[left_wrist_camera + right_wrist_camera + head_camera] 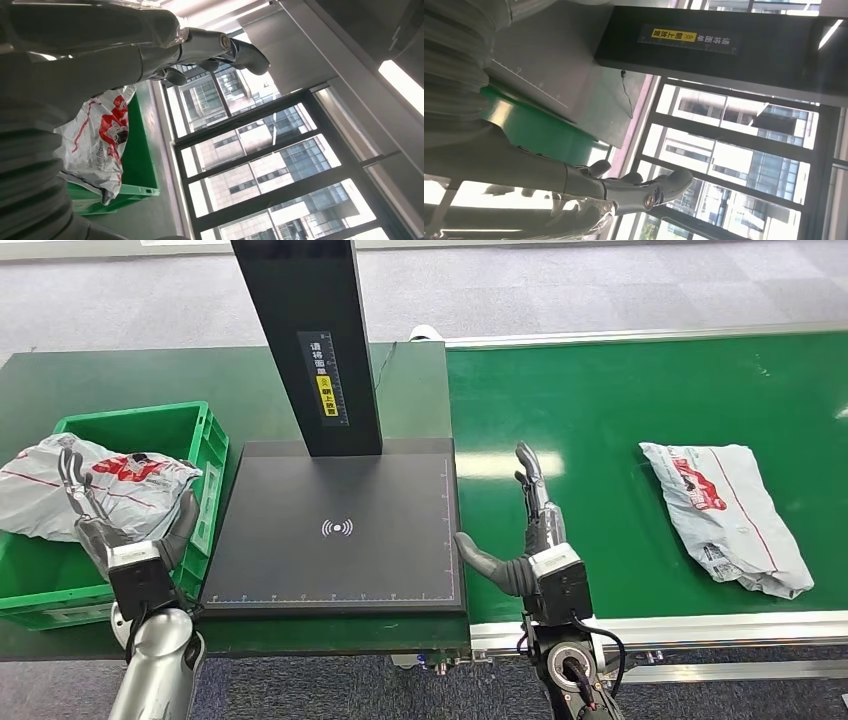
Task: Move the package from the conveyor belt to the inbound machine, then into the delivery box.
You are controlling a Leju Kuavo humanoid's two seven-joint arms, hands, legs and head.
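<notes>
Our right robot hand [530, 530] is nearer the package [727, 515], which lies on the conveyor belt [600, 420] well to its right, long axis running diagonally away. Both robot hands, left [125, 525] included, are open and empty.

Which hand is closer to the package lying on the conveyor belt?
Right. The right hand hovers over the belt's near edge beside the package; the left hand is far across, at the green crate.

Head view evenly lit, sharp; ceiling-light glare streak on conveyor belt [640, 410]. Wrist views backlit by bright windows [270, 165], near hand parts blurred.
</notes>
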